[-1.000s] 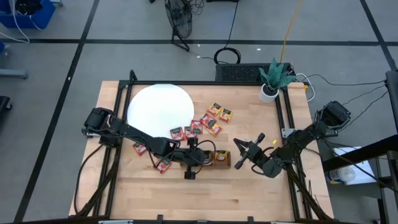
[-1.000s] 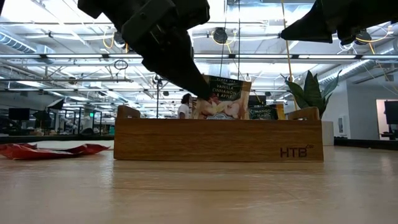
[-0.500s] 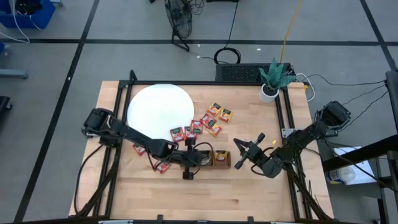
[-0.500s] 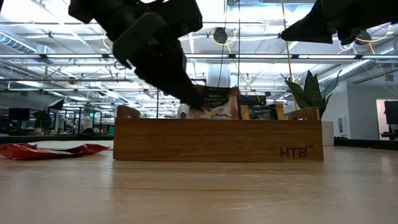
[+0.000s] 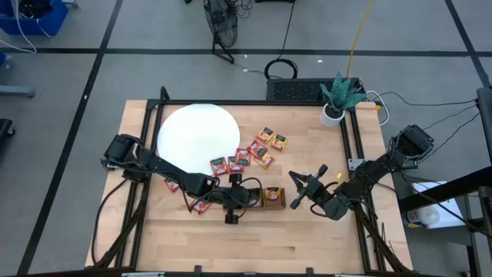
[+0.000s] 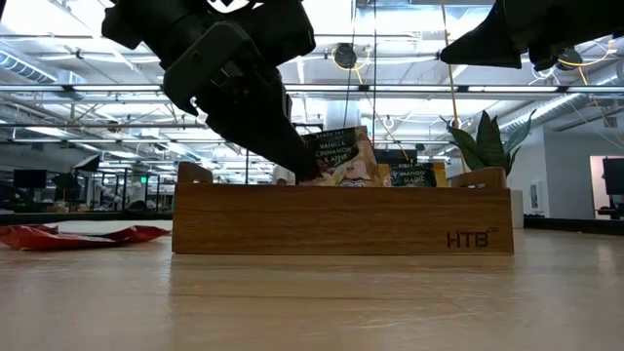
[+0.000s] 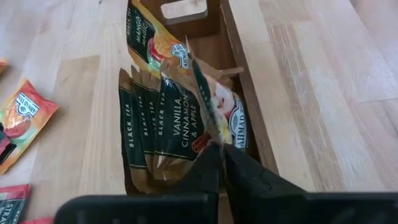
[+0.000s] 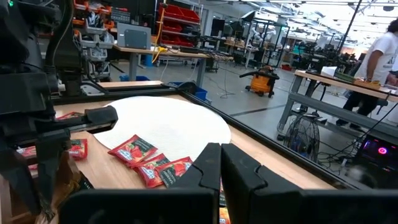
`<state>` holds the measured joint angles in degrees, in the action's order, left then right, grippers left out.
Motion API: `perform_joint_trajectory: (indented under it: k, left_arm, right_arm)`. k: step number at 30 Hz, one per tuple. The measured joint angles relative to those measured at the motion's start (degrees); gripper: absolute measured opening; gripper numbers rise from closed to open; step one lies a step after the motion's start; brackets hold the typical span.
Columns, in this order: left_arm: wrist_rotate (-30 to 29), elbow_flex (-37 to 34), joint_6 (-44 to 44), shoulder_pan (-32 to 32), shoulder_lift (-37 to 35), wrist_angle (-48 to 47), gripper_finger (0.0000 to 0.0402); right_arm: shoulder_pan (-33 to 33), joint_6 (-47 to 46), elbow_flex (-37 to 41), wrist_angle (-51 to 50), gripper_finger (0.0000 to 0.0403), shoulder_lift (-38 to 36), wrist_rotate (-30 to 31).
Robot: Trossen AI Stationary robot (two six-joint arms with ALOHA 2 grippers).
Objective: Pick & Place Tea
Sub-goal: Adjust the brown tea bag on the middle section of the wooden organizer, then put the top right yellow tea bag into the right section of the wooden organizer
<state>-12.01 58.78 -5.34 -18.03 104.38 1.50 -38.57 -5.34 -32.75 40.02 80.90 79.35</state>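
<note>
- A pale tea sachet (image 7: 225,111) with a vanilla cinnamon and apple label stands tilted in the wooden tray (image 6: 341,219), one edge pinched between the fingers (image 7: 208,171) of the left gripper (image 7: 221,163).
- Compared with a second ago, the sachet sits lower in the tray and leans more, the tray has shifted slightly along the bench, and the left arm has come down a little.
- More dark black-tea sachets (image 7: 155,127) stand packed in the same compartment, just beside the held one; an orange-yellow mango sachet (image 7: 146,40) stands in the next compartment.
- From above, the left gripper (image 5: 250,196) hangs over the tray (image 5: 274,197) near the middle of the bench (image 5: 254,238).
- Loose red and orange sachets (image 5: 254,154) lie scattered between the tray and the white disc (image 5: 196,136); two more red ones (image 5: 201,205) lie beside the left arm.
- The right gripper (image 5: 301,188) hovers just beside the tray's other end, its fingers (image 8: 239,171) clenched together on nothing.
- A potted plant (image 5: 337,96) stands at the far bench corner.
- A person (image 8: 380,56) stands in the room beyond.
</note>
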Motion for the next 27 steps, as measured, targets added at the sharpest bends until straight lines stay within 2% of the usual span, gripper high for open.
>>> perform_joint_trajectory:
  k: [16,27]
  left_arm:
    - [0.4,0.4,-1.2,0.0,-2.2,0.3,0.0056]
    - [0.6,0.4,-1.1,0.0,-4.4,-0.4,0.0058]
  right_arm:
    - [0.0,-0.1,0.0,0.0,0.0,0.0,-0.1]
    - [0.0,-0.2,0.0,0.0,0.0,0.0,-0.2]
